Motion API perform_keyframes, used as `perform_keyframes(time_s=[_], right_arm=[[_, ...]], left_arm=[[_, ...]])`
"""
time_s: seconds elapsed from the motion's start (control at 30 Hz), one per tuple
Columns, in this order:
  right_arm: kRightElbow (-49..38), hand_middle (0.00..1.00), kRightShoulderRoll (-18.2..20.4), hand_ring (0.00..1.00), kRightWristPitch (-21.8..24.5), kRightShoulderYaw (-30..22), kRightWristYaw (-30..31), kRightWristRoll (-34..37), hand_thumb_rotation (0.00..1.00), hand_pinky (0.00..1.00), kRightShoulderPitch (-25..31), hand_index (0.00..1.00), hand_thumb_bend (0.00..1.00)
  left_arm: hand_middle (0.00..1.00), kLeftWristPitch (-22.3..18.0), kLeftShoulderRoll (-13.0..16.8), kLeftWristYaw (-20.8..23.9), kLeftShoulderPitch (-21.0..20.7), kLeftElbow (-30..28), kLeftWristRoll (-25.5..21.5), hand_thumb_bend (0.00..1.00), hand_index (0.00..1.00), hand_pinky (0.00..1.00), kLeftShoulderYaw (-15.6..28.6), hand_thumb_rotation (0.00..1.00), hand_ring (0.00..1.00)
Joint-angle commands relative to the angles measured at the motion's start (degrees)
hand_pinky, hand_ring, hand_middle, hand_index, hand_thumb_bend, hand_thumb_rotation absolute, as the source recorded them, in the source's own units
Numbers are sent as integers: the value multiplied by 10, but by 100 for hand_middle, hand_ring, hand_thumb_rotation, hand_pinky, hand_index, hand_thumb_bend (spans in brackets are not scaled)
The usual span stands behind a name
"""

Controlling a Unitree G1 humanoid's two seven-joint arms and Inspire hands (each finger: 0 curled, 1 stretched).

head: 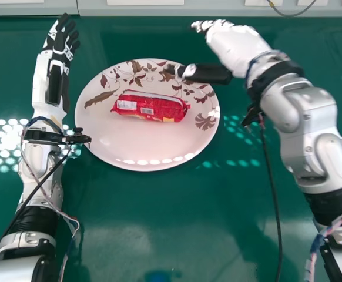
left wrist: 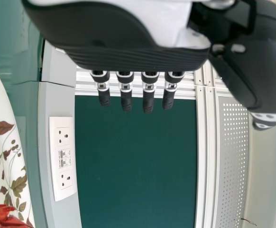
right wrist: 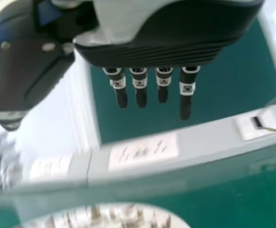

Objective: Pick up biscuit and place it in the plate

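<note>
The red biscuit packet (head: pixel 150 107) lies flat in the middle of the white, leaf-patterned plate (head: pixel 112 147). My right hand (head: pixel 232 47) is above and beyond the plate's right side, fingers extended and its thumb over the plate's upper right part, touching no packet. In the right wrist view the right hand (right wrist: pixel 164 85) has straight fingers, with the plate (right wrist: pixel 128 213) below. My left hand (head: pixel 59 53) is held up left of the plate with straight fingers, and holds nothing. The left wrist view shows the left hand (left wrist: pixel 125 90), the plate (left wrist: pixel 0 142) and the packet's red end (left wrist: pixel 5 216).
The plate stands on a glossy green table (head: pixel 159 235). Along the far edge runs a grey ledge with sockets (head: pixel 218 8). Cables hang from both forearms; a black one (head: pixel 271 194) trails down to the right of the plate.
</note>
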Motion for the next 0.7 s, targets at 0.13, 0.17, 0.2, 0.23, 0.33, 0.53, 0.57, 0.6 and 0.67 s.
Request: perform_keyframes(time_s=[0.13,0.17,0.2,0.23,0.33,0.53,0.57,0.6,0.67], right_arm=[[-75,84,75,78,21,-103,-111,93,37,63,106,86,83],[-83,84,87,78,23,-113,-128,104,36,62,119,85,81],[-90,83,104,77,22,-126,-145,123,33,61,133,84,79],[-95,83,116,76,21,-135,-160,135,31,61,145,83,78],[-113,82,160,75,34,-162,-202,177,32,58,173,81,74],[-114,83,231,78,-13,-191,-264,283,29,62,222,82,57],[-105,83,235,78,-29,-190,-271,294,30,62,228,83,52],[-95,84,237,79,-45,-188,-277,303,31,63,232,83,46],[-73,86,249,82,-84,-191,-286,337,38,68,237,85,38]], left_arm=[[100,17,-10,22,13,-22,20,100,100,100,-9,71,100],[100,19,-10,28,14,-25,27,100,100,100,-10,73,100],[100,20,-10,32,14,-25,31,100,100,100,-10,75,100],[100,18,-11,33,14,-25,32,100,100,100,-11,76,100],[100,-14,-14,12,8,-11,18,100,100,95,-11,76,100],[100,-40,-6,46,2,17,70,100,100,6,-22,82,100],[100,-43,-5,56,1,23,81,100,100,3,-24,83,100],[100,-44,-3,66,0,28,91,100,100,2,-26,84,100],[100,-47,-2,76,-3,39,101,100,100,0,-29,86,100]])
